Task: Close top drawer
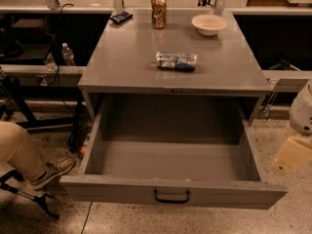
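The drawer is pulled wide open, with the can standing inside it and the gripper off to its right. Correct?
Not quite. The camera view shows the drawer pulled wide open but empty; the can stands on the tabletop, near its back edge. The gripper is indeed off to the drawer's right, touching nothing.

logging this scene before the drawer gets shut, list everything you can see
drawer: one, grey, pulled out at the front, black handle
table: one, grey, centre
can: one, brown, back of the table
bowl: one, white, back right of the table
packet: one, blue and white, middle of the table
flat object: one, black, back left of the table
bottle: one, clear, left of the table
leg: one, tan trousers, lower left
arm: one, white, right edge
tool: one, cream, right edge beside the drawer
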You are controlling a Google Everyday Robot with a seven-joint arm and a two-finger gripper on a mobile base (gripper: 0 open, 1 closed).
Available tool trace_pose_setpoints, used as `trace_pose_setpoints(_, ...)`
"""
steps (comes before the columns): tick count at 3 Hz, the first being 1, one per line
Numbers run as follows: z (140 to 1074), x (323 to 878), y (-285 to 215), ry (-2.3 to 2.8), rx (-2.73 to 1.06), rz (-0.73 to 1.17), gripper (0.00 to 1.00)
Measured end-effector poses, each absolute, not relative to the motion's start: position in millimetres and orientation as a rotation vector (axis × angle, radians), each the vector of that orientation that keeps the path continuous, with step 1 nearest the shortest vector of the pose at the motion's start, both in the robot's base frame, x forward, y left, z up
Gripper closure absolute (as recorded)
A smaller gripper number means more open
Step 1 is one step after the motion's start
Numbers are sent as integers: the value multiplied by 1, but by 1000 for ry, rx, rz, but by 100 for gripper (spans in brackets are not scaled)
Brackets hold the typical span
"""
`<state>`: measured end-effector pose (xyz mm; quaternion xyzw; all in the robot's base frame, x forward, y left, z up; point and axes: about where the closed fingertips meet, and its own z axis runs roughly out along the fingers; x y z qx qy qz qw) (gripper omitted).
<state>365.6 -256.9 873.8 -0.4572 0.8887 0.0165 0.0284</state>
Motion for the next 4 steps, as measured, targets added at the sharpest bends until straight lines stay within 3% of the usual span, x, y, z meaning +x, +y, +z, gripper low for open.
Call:
trace_pose_setpoints(1,841,341,-258,2834,-1333,129,78)
trace_pose_setpoints(2,807,321,-255,2881,-1263,250,99)
trace_pose_setpoints(4,776,322,-258,2917,-1264,300,100)
